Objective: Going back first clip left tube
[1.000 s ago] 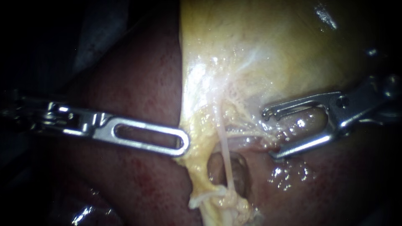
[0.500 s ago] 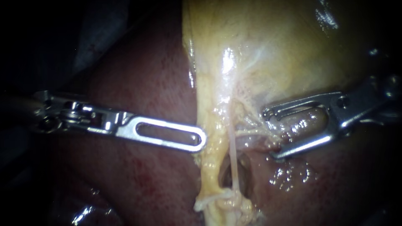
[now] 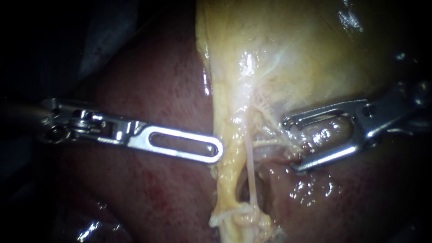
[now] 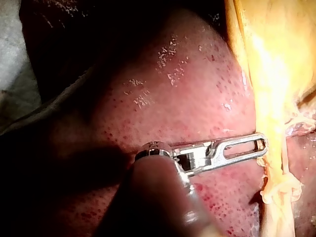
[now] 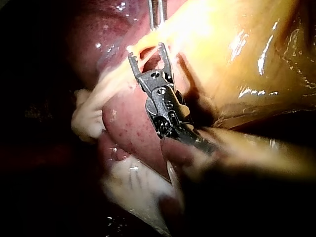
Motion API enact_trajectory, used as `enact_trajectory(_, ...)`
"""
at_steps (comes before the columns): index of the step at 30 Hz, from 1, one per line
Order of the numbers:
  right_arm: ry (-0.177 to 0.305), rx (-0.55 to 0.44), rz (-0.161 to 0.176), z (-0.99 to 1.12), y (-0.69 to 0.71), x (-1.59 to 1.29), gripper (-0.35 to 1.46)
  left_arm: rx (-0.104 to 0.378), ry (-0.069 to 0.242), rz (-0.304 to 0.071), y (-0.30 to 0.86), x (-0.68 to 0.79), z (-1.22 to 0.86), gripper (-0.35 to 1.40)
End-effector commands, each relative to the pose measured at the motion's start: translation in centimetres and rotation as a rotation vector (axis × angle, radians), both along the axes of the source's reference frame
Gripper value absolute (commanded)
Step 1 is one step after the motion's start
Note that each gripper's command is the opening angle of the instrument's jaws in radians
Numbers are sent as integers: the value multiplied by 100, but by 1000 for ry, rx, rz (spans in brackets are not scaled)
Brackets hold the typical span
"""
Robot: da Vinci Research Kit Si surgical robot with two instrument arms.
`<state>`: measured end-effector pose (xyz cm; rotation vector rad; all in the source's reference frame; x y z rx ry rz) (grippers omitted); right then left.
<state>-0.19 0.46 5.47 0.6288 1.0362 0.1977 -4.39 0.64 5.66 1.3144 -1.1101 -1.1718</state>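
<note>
Close view of a dark red liver (image 3: 148, 90) with the yellow gallbladder (image 3: 292, 54) draped across it. The left instrument (image 3: 218, 150) has slotted jaws that lie flat together; their tip touches the edge of a yellow tissue band (image 3: 225, 175), with nothing visibly gripped. Just beyond that tip, past the band, a thin pale tube (image 3: 251, 175) runs down to a knotted lump of tissue (image 3: 243, 216). The right instrument (image 3: 288, 144) holds its jaws wide apart, their tips near the tube without touching it; a pink fold of tissue (image 3: 324, 135) bulges between them. The right wrist view shows the same instrument (image 5: 146, 53) spread wide over tissue.
</note>
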Motion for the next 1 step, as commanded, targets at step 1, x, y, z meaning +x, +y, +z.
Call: enact_trajectory(1, 0, 0, 0, 0, 0, 0, 44, 0, -1, 0, 0, 0, -1, -35)
